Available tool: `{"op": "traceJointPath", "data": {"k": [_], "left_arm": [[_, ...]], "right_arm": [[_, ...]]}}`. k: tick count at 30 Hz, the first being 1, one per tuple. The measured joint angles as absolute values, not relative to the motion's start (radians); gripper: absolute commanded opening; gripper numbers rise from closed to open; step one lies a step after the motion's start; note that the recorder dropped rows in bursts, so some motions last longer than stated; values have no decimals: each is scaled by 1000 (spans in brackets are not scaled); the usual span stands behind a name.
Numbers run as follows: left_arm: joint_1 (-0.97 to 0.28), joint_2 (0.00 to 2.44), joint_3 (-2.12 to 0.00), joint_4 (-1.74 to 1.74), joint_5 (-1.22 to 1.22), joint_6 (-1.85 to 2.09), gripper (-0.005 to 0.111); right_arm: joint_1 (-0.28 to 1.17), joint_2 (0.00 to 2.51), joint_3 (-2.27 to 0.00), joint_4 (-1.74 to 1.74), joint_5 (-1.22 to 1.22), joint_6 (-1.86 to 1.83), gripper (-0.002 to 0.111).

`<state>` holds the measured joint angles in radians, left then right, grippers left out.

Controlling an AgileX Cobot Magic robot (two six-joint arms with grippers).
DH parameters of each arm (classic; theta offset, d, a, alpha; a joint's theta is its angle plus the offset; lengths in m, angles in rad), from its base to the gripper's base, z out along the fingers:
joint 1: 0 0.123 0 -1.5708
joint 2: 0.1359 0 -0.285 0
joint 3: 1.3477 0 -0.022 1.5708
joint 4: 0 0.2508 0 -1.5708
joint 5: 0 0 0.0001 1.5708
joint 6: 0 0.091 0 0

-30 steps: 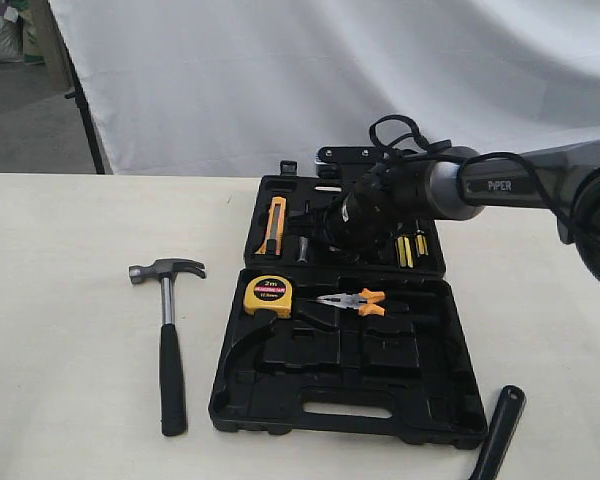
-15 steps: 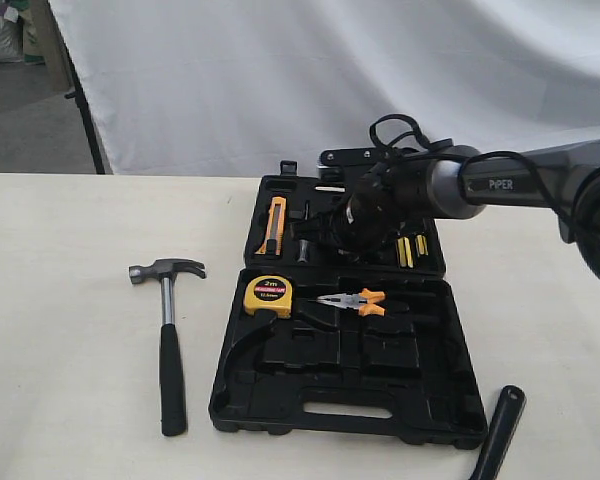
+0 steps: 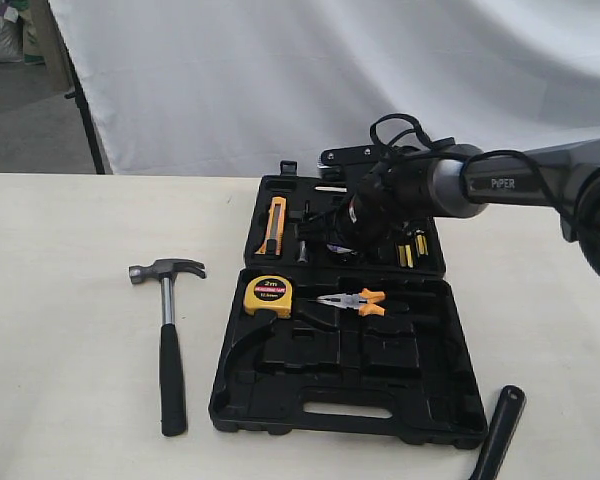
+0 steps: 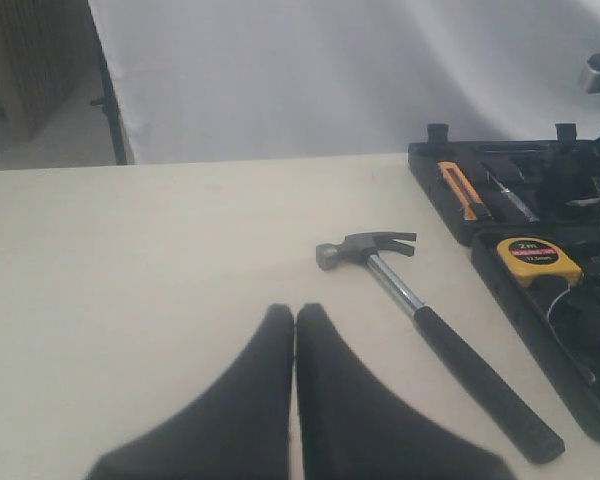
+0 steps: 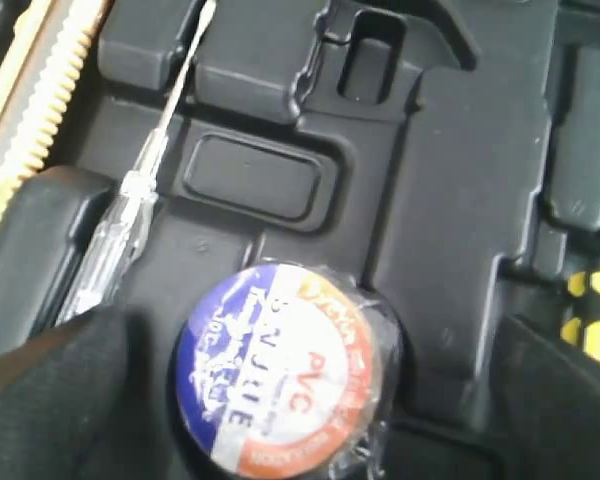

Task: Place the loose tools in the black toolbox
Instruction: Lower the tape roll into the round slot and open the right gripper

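Note:
The claw hammer [image 3: 168, 330] [image 4: 430, 320] lies on the table left of the black toolbox [image 3: 350, 415], whose two halves lie open. At the lower right, only the black handle of the wrench [image 3: 500, 430] shows. The small tape roll [image 5: 285, 370], with its blue, white and orange label, sits in a recess of the toolbox [image 5: 460, 150]. My right gripper [image 5: 310, 400] [image 3: 355, 228] hovers over the far half, open, a finger on each side of the roll with gaps. In the exterior view that gripper mostly hides the roll. My left gripper [image 4: 295, 315] is shut and empty above bare table, short of the hammer.
A yellow tape measure [image 3: 268, 291] and orange-handled pliers [image 3: 355, 300] rest in the near half. A yellow utility knife [image 3: 273, 224] and yellow-striped bits [image 3: 410, 248] sit in the far half, with a clear-handled screwdriver [image 5: 130, 215] beside the roll. White cloth hangs behind the table.
My right gripper has drawn back to the right over the far half. Hammer, wrench and left gripper have not moved.

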<state>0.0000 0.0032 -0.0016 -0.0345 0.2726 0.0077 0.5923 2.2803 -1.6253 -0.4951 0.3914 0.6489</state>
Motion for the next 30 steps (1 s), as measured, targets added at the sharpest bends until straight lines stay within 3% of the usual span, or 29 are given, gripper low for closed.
{"op": "traceJointPath", "data": {"k": [7, 10, 16, 30], "left_arm": [[0, 3, -2, -34, 273, 8, 1], [0, 3, -2, -34, 273, 8, 1], [0, 3, -2, -34, 273, 8, 1], [0, 3, -2, -34, 273, 8, 1]], "right_arm": [[591, 2192, -1625, -513, 402, 649, 87], [591, 2169, -1625, -514, 402, 649, 65], [614, 2185, -1625, -514, 406, 649, 2], [625, 2291, -1630, -517, 478, 647, 0]]}}
